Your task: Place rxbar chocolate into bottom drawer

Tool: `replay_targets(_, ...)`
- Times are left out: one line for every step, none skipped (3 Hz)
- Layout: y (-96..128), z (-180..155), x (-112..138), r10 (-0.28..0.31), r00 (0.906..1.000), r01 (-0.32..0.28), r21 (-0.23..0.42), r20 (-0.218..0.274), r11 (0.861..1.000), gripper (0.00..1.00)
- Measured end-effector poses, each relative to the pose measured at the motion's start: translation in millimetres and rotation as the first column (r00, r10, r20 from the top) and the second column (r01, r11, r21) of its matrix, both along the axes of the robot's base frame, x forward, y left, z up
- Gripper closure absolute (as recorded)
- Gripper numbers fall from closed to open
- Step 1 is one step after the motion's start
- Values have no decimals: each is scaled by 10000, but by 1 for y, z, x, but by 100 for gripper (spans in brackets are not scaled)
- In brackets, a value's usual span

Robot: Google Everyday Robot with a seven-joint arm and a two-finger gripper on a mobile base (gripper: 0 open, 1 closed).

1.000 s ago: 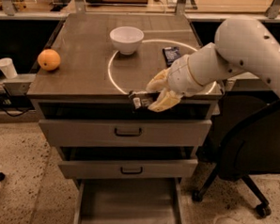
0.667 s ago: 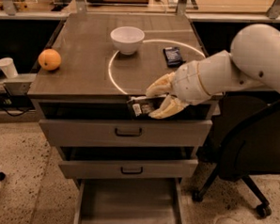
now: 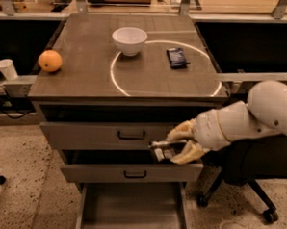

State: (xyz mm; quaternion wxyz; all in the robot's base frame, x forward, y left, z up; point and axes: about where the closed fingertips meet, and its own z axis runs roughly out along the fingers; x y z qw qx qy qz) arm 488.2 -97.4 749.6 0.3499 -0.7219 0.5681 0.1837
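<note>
My gripper (image 3: pixel 176 146) is in front of the cabinet, level with the gap between the top and middle drawers, to the right of their handles. It is shut on the rxbar chocolate (image 3: pixel 162 149), a slim dark bar with a pale end that sticks out to the left of the fingers (image 3: pixel 181 131). The bottom drawer (image 3: pixel 131 209) is pulled out below, its plain grey floor showing. The bar is well above it, over its right part.
On the cabinet top are a white bowl (image 3: pixel 129 40), an orange (image 3: pixel 50 61) at the left edge and a dark blue packet (image 3: pixel 177 57). The top drawer (image 3: pixel 104 134) and middle drawer (image 3: pixel 131 172) stand slightly out. A wheeled chair base (image 3: pixel 255 199) stands at the right.
My gripper has moved down and to the right with the bar, from the edge of the cabinet top to in front of the upper drawers.
</note>
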Motion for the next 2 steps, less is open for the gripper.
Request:
replay_targets(-32,-59,-8,-879,9942,815,-1008,-611,9916,100)
replay_targets(-32,-59,-8,-879,9942,815,-1008,-611,9916,100)
